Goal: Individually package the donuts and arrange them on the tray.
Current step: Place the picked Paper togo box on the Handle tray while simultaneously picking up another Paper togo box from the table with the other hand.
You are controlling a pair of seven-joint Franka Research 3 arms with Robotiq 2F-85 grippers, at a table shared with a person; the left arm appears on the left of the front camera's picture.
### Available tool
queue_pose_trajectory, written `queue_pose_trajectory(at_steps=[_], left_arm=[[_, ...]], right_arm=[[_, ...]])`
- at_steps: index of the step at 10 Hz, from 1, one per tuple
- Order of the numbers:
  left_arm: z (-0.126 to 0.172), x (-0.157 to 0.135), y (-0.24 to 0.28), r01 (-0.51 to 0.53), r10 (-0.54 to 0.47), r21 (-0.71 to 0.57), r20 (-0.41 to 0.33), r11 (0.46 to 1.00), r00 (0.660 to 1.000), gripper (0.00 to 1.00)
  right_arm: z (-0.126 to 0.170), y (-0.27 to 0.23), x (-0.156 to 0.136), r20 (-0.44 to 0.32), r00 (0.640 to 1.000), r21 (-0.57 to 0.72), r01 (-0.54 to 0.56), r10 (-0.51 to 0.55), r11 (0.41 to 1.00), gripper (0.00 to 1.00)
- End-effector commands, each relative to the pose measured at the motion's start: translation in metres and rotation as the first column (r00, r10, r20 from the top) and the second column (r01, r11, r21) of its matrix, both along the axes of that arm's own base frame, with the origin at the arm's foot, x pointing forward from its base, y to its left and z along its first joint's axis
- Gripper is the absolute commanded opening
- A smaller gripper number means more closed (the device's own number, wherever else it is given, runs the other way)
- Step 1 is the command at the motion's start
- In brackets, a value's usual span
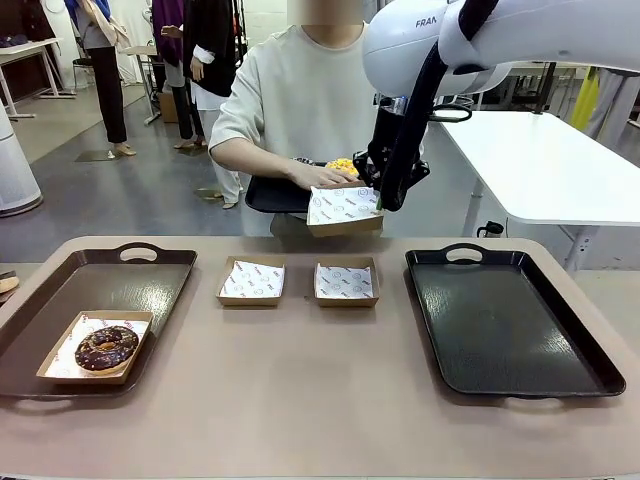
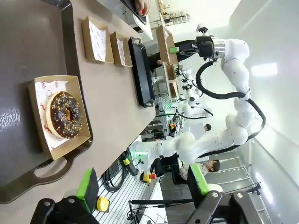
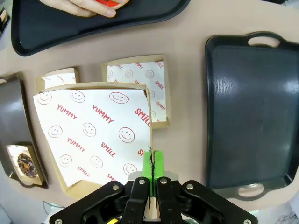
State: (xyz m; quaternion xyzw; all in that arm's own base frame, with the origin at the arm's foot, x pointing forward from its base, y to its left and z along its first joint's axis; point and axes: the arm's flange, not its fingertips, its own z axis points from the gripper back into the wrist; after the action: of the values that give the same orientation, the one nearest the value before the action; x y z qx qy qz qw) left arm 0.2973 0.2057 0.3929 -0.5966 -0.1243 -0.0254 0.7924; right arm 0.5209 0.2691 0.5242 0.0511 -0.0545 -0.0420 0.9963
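Across the room, a tan table (image 1: 300,400) runs between the robot and a person (image 1: 300,90) on the far side. A brown tray (image 1: 150,275) lies at the robot's left and a black tray (image 1: 500,320) at its right, both handy as places for finished packages.

The person holds a dark serving tray (image 1: 270,195) just beyond the table edge, presumably as the supply of unpacked donuts. The right arm (image 1: 430,40) reaches over to it and offers up a lifted box (image 1: 343,208). The box is tilted open toward the person, who I reckon is meant to drop a donut in. One empty box (image 1: 252,281) and another (image 1: 346,282) wait mid-table, apparently for later rounds.

A sprinkled chocolate donut (image 1: 106,347) already sits in its box (image 1: 60,365) on the brown tray, so one package looks done. The person's hand (image 1: 322,177) rests on a red donut; a yellow donut peeks out beside the fingers on that serving tray.

The right gripper (image 3: 150,161) has its green pads pinched tight on the lifted box's rim. The left gripper (image 2: 142,182) hangs near the brown tray's handle, fingers spread wide with nothing between them.
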Motion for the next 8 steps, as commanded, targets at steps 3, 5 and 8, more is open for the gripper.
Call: queue_pose_trajectory(at_steps=[3,5,8], left_arm=[[0.002,-0.0021,-0.0004,-0.007,0.007,-0.016,0.003,1.0,1.0,1.0],[0.002,-0.0021,-0.0004,-0.007,0.007,-0.016,0.003,1.0,1.0,1.0],[0.002,-0.0021,-0.0004,-0.007,0.007,-0.016,0.003,1.0,1.0,1.0]], right_arm=[[-0.0009,-0.0029,-0.0014,0.009,1.0,0.013,0.01,-0.01,1.0,0.0],[-0.0009,-0.0029,-0.0014,0.009,1.0,0.013,0.01,-0.01,1.0,0.0],[-0.0009,-0.0029,-0.0014,0.009,1.0,0.013,0.01,-0.01,1.0,0.0]])
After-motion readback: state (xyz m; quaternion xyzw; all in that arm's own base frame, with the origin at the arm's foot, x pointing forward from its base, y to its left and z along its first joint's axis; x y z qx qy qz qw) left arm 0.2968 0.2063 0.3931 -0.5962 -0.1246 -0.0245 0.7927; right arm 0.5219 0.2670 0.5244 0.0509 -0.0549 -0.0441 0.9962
